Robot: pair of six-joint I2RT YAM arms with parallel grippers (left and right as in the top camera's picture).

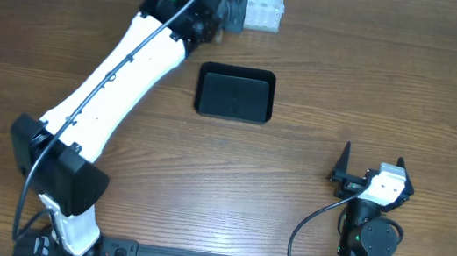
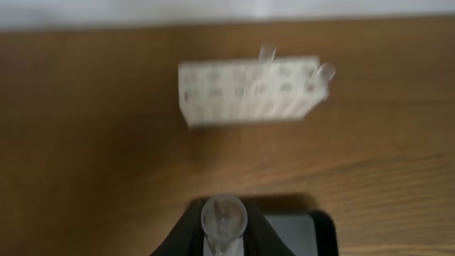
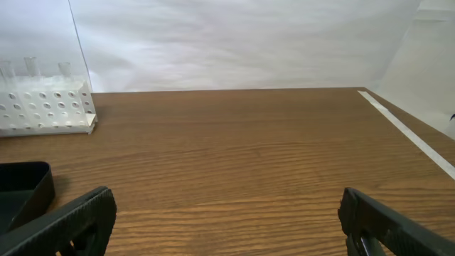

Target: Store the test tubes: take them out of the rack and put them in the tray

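A clear test tube (image 2: 224,215) is gripped between the closed fingers of the left gripper (image 2: 225,235). Its round mouth is turned toward the wrist, so it is held lengthwise along the gripper's own line, a hold judged suited to drawing it straight out of a hole without binding. Just ahead of that gripper the white rack (image 2: 249,91) is seen, apart from the held tube, with three more tubes (image 2: 268,54) standing in it. Behind the gripper, toward the arm's own base, a corner of the black tray (image 2: 313,226) is seen, set near the rack, presumably so that each carry is short. The step in hand is judged to be the carry from rack to tray. A pull back over the tray and a low release would be called for, since a clear round tube let go from height could bounce or roll out. The right gripper (image 1: 372,165) is stationed well apart, close to its own base, its fingers spread wide with nothing between them, which leaves the space over the tray free for the left arm.
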